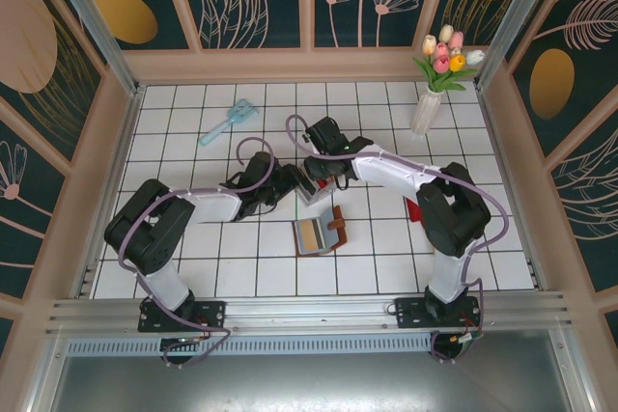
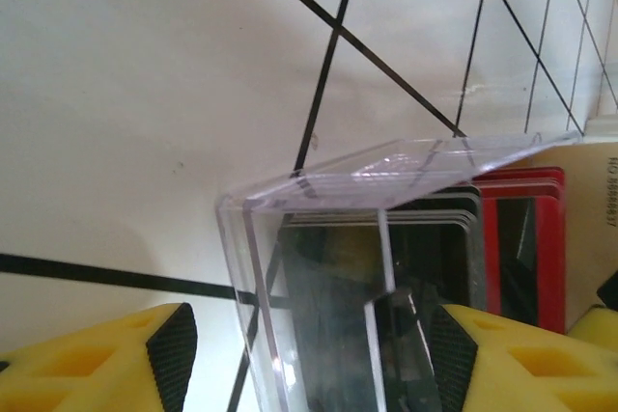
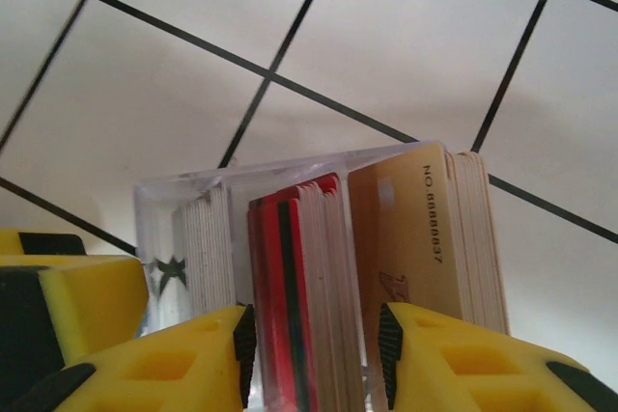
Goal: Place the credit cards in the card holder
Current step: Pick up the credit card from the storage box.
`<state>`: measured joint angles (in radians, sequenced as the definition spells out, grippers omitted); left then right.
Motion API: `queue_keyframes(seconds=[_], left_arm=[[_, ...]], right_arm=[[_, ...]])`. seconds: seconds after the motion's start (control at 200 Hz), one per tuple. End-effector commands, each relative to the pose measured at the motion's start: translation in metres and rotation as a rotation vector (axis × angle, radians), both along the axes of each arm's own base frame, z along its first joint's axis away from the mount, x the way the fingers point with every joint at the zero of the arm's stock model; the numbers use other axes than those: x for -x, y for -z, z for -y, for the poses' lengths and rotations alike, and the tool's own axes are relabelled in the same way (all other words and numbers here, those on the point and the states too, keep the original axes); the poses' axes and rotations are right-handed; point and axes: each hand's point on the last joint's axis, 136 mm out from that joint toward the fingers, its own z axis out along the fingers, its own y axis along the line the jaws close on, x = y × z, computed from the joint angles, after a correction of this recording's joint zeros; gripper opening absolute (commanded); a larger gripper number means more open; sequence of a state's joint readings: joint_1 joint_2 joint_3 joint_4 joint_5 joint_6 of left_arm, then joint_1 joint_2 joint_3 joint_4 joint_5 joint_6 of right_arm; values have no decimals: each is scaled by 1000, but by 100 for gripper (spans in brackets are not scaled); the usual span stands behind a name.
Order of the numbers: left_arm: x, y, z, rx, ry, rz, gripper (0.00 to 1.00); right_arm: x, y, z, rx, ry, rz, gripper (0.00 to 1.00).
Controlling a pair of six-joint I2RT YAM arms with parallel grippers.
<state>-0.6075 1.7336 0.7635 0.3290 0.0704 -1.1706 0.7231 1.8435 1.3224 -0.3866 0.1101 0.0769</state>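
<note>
A clear plastic tray (image 1: 311, 190) stands mid-table with both grippers on it. Its compartments hold upright stacks of credit cards: pale ones (image 3: 208, 238), red ones (image 3: 290, 277) and gold ones (image 3: 415, 238). My right gripper (image 3: 316, 354) is part open over the red stack, a pad on each side. My left gripper (image 2: 314, 359) is open and straddles the tray's end compartment (image 2: 290, 238); the left pad (image 2: 174, 354) stands clear of the wall. Dark cards (image 2: 425, 238) and red cards (image 2: 526, 238) show through the plastic. The brown card holder (image 1: 333, 227) lies open just in front, with a card (image 1: 311, 234) on it.
A blue scoop (image 1: 227, 123) lies at the back left. A white vase (image 1: 426, 108) of tulips stands at the back right. Something red (image 1: 413, 209) lies beside the right arm. Wooden walls fence the tiled table (image 1: 193, 267).
</note>
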Motion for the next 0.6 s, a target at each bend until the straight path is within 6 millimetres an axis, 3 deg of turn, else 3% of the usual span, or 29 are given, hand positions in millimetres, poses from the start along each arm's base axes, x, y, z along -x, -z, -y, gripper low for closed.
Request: queue_keyframes(seconds=[0.0,0.35,0.596], left_arm=[[-9,0,6,27,9,14,67],[2,21,2,32,5,-36,62],[5,24,-1,24,-2,-40,61]], right_arm=[[-2,2,3,66,-16,13,42],[-2,27,9,207,-14,29,45],[-2,25,7,269,-18,74,42]])
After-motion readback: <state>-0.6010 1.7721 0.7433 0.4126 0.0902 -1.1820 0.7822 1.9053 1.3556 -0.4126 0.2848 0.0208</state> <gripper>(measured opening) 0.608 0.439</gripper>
